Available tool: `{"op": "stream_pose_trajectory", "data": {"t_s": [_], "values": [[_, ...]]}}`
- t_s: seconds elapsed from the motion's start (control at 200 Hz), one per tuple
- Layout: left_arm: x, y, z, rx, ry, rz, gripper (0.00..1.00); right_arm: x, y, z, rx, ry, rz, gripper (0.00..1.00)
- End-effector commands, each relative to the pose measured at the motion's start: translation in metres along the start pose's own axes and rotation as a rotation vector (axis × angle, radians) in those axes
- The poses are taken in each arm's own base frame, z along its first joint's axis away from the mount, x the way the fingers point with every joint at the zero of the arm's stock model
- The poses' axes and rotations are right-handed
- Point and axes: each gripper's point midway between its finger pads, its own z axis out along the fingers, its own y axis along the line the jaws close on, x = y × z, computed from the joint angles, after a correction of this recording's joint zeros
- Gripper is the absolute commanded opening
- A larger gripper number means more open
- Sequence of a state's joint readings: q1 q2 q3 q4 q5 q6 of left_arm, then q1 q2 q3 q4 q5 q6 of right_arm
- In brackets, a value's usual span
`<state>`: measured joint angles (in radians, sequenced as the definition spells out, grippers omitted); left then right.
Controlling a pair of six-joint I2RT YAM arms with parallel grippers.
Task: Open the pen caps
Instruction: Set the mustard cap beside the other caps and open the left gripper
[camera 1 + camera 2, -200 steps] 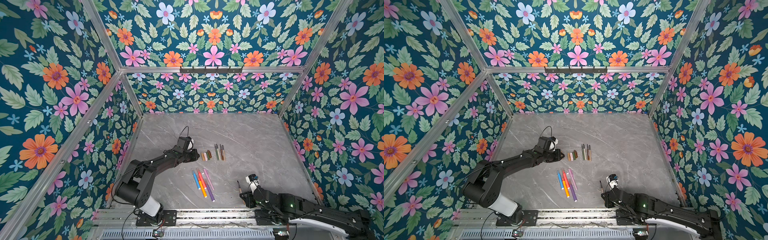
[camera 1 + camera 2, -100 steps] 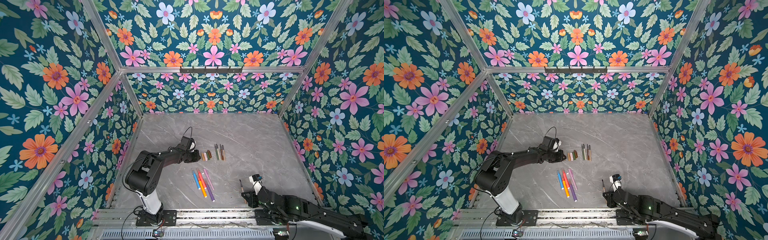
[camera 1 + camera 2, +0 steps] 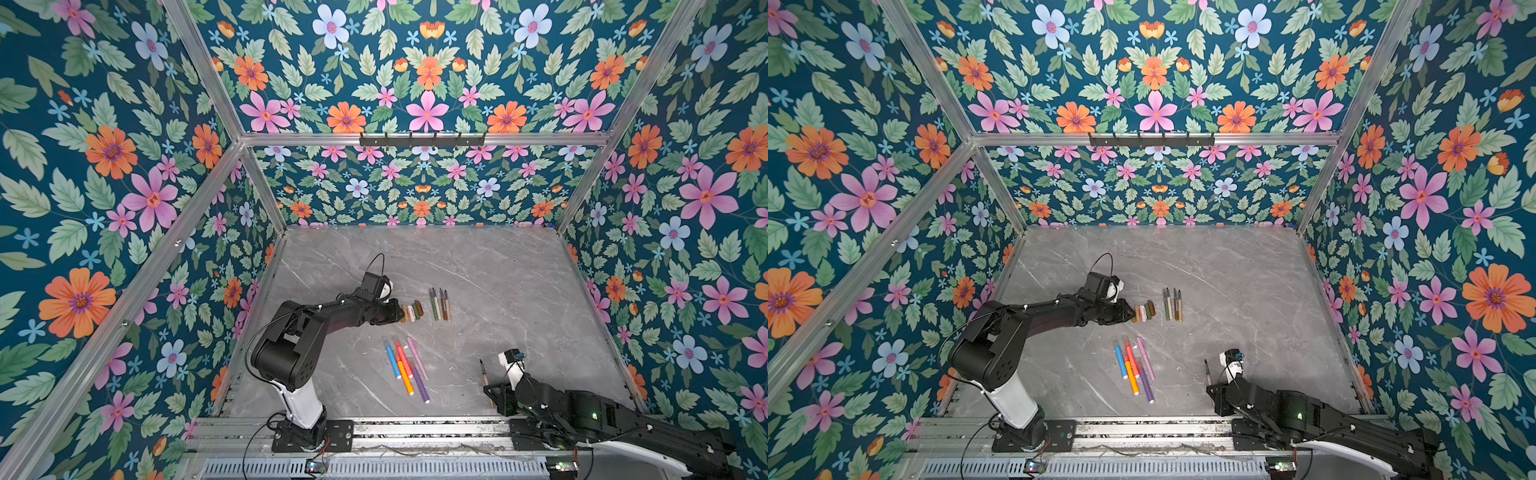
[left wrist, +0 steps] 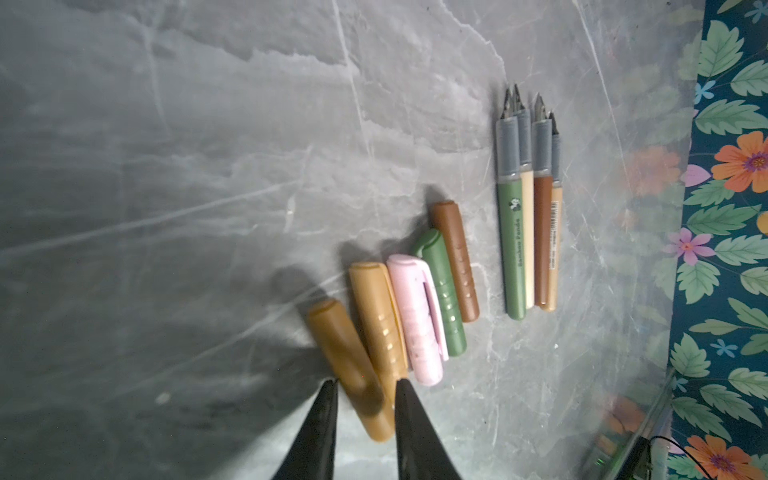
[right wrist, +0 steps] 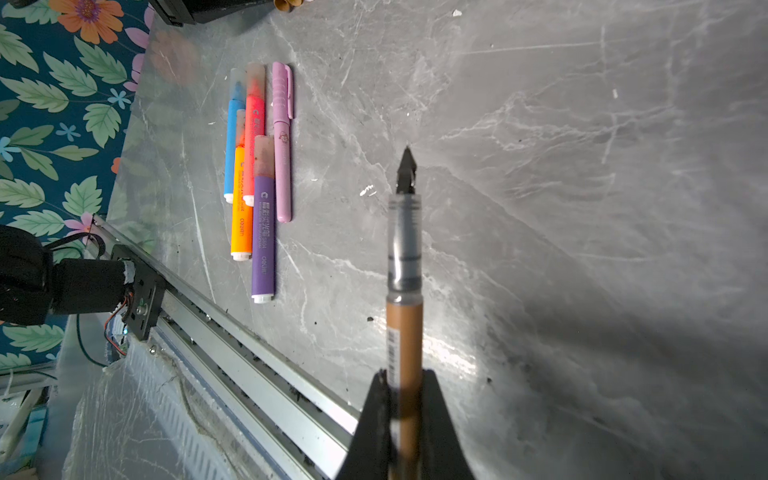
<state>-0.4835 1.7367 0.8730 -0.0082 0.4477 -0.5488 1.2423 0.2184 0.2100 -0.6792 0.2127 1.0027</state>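
Five loose pen caps lie side by side left of the table's middle (image 3: 412,311) (image 3: 1144,311): brown (image 4: 455,262), green (image 4: 442,291), pink (image 4: 415,320), tan (image 4: 378,316) and an ochre one (image 4: 345,357). My left gripper (image 4: 363,384) (image 3: 400,312) (image 3: 1130,312) reaches low to the row's left end. It is open a little, and the slanted ochre cap lies loose between its fingers. Several uncapped pens (image 4: 525,232) (image 3: 439,303) lie right of the caps. My right gripper (image 5: 405,376) (image 3: 493,397) (image 3: 1214,395), near the front right, is shut on a tan uncapped pen (image 5: 405,257) with its nib pointing away.
Several capped markers (image 3: 405,368) (image 3: 1136,368) (image 5: 249,178) and a capped pink pen (image 5: 282,141) lie front of centre. A metal rail (image 3: 415,428) (image 5: 249,345) runs along the front edge. Floral walls enclose the grey marble table (image 3: 478,266).
The left jaws have parted slightly round the ochre cap, and that arm's elbow has swung in. The right arm has barely moved with the pen.
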Motion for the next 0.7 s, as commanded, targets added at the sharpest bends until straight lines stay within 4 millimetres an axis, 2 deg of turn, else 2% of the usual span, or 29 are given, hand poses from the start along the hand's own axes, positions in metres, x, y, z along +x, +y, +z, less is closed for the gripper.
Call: {"op": "stream_pose_trajectory", "data": {"t_s": [0.0,0.53,0.695], "values": [[-0.005,-0.004,0.0,0.021,-0.012,0.001,0.27,-0.003,-0.001,0.0,0.004,-0.018,0.006,0.0],[-0.01,-0.011,-0.003,0.037,-0.021,0.002,0.27,-0.003,-0.001,0.0,0.005,-0.019,0.009,0.0],[-0.019,-0.023,-0.025,0.042,-0.064,0.021,0.27,-0.005,-0.002,-0.001,0.015,-0.025,0.013,0.0]]}}
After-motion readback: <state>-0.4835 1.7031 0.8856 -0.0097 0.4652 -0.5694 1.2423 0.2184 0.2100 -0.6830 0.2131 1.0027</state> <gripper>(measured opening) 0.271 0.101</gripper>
